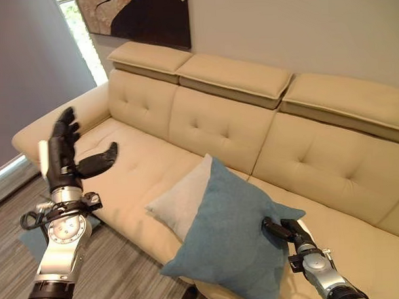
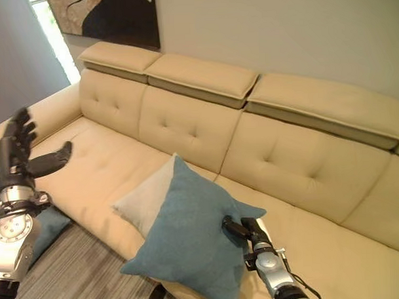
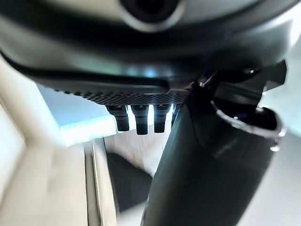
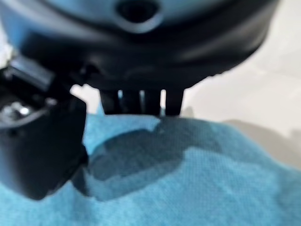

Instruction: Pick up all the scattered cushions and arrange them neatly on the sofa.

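The cream sofa [image 1: 205, 116] fills most of the room below a dark picture [image 1: 142, 17] on the wall; its left seat and right seat lie bare. Grey striped floor [image 1: 118, 257] runs along the sofa's front edge. In the sofa's middle the teal cushion [image 1: 232, 230] stands tilted at the front edge, overlapping a pale grey cushion [image 1: 181, 199] behind it. The right hand [image 1: 284, 230] pinches the teal cushion's right corner, thumb and fingers clamped on the fabric. The left hand [image 1: 65, 154] hovers before the sofa's left arm, fingers straight, thumb spread, holding nothing.
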Available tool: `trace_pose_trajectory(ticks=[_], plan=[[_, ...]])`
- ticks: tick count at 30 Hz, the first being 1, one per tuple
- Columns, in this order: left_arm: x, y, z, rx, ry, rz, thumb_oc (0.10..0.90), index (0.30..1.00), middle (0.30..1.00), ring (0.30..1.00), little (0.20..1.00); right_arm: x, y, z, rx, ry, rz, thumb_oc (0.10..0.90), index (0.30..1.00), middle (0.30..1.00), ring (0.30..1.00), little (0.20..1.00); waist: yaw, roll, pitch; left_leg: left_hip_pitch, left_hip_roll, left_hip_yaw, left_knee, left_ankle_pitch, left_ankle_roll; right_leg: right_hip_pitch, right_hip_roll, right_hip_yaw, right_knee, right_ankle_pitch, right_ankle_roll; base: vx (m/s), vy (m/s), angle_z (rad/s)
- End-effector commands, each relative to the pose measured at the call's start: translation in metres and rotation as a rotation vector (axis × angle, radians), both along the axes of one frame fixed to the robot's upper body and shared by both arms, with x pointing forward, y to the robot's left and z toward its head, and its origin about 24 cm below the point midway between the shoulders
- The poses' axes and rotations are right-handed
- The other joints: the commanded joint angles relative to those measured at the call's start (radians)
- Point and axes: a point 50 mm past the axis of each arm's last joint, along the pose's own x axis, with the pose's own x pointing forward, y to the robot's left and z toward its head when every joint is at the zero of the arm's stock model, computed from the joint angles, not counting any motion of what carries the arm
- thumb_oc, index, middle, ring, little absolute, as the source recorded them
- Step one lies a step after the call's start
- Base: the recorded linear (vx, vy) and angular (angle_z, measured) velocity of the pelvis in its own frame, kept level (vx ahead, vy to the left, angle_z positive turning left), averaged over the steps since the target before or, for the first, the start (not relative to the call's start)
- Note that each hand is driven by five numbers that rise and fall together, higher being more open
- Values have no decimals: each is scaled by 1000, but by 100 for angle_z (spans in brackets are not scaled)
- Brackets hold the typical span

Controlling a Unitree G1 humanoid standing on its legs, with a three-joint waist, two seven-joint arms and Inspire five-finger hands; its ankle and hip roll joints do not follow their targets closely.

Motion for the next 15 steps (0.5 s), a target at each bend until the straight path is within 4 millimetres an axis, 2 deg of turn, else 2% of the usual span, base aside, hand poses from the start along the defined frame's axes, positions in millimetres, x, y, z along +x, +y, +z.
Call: trace_pose_trajectory(ticks=[1, 3, 4, 5, 6, 7, 8, 9, 10, 11, 12, 13, 14, 15], plan=[[35, -35, 34, -21, -59, -247, 800, 900, 900, 900, 900, 42, 54, 42, 117, -197, 258, 400, 300, 300, 300, 300, -45, -13, 17, 51, -55, 47, 1, -123, 45, -1, -10, 85, 14, -22, -16, -37, 29, -17], [38, -50, 16, -69, 47, -342, 800, 900, 900, 900, 900, 44, 62, 46, 120, -205, 295, 400, 300, 300, 300, 300, -65, -5, 19, 53, -53, 59, 1, -125, 48, -8, -11, 97, 14, -16, -14, -28, 33, -33], [38, -59, 1, -86, 139, -399, 800, 900, 900, 900, 900, 43, 68, 44, 122, -192, 320, 400, 300, 300, 300, 300, -78, 1, 21, 62, -49, 75, 1, -132, 49, -8, -10, 111, 14, -15, -12, -11, 30, -36], [38, -59, 1, -86, 138, -400, 800, 900, 900, 900, 900, 43, 67, 44, 122, -193, 320, 400, 300, 300, 300, 300, -79, 1, 19, 58, -51, 73, 1, -129, 51, -12, -12, 110, 14, -13, -11, -16, 37, -28], [40, -75, -6, -16, 213, -466, 800, 900, 900, 900, 900, 45, 75, 43, 134, -182, 329, 400, 300, 300, 300, 300, -92, 9, 19, 61, -50, 88, 1, -130, 54, -19, -13, 127, 14, -7, -9, -18, 38, -32], [39, -81, -12, 39, 255, -501, 800, 900, 900, 900, 900, 45, 80, 43, 146, -177, 340, 400, 300, 300, 300, 300, -101, 13, 20, 63, -49, 96, 1, -133, 55, -22, -15, 135, 14, -6, -7, -14, 38, -43], [37, -86, -21, 47, 304, -521, 800, 900, 900, 900, 900, 44, 87, 43, 167, -176, 354, 400, 300, 300, 300, 300, -108, 16, 21, 68, -48, 105, 1, -135, 56, -25, -16, 145, 14, -4, -7, -3, 19, -38], [37, -86, -21, 47, 305, -521, 800, 900, 900, 900, 900, 44, 86, 43, 167, -176, 353, 400, 300, 300, 300, 300, -106, 16, 21, 68, -48, 106, 1, -135, 56, -25, -16, 146, 14, -4, -7, 5, 16, -25], [43, -89, -41, 90, 400, -498, 800, 900, 900, 900, 900, 44, 102, 45, 199, -179, 401, 400, 300, 300, 300, 300, -124, 19, 23, 75, -44, 125, 1, -139, 58, -29, -17, 164, 14, -2, -5, -1, 17, -11], [48, -90, -53, 98, 451, -464, 800, 900, 900, 900, 900, 45, 106, 47, 202, -184, 422, 400, 300, 300, 300, 300, -131, 21, 23, 78, -43, 131, 1, -140, 58, -32, -16, 171, 14, -1, -5, -1, 17, -15], [48, -91, -53, 97, 450, -465, 800, 900, 900, 900, 900, 45, 106, 47, 201, -184, 422, 400, 300, 300, 300, 300, -130, 22, 24, 78, -43, 131, 1, -141, 58, -32, -16, 172, 14, 0, -5, -19, 28, -26], [55, -93, -81, 133, 562, -404, 800, 900, 900, 900, 900, 45, 115, 52, 202, -195, 468, 400, 300, 300, 300, 300, -153, 26, 26, 83, -41, 146, 1, -145, 59, -40, -17, 189, 14, 1, -3, -13, 32, -24], [55, -101, -113, 87, 688, -345, 800, 900, 900, 900, 900, 45, 119, 53, 203, -198, 485, 400, 300, 300, 300, 300, -171, 30, 25, 84, -39, 158, 1, -147, 60, -47, -19, 199, 14, 3, -2, -12, 32, -19], [55, -101, -113, 87, 687, -347, 800, 900, 900, 900, 900, 45, 118, 53, 201, -198, 484, 400, 300, 300, 300, 300, -170, 32, 26, 84, -38, 158, 1, -147, 60, -47, -18, 200, 14, 4, -2, -5, 24, -22]])
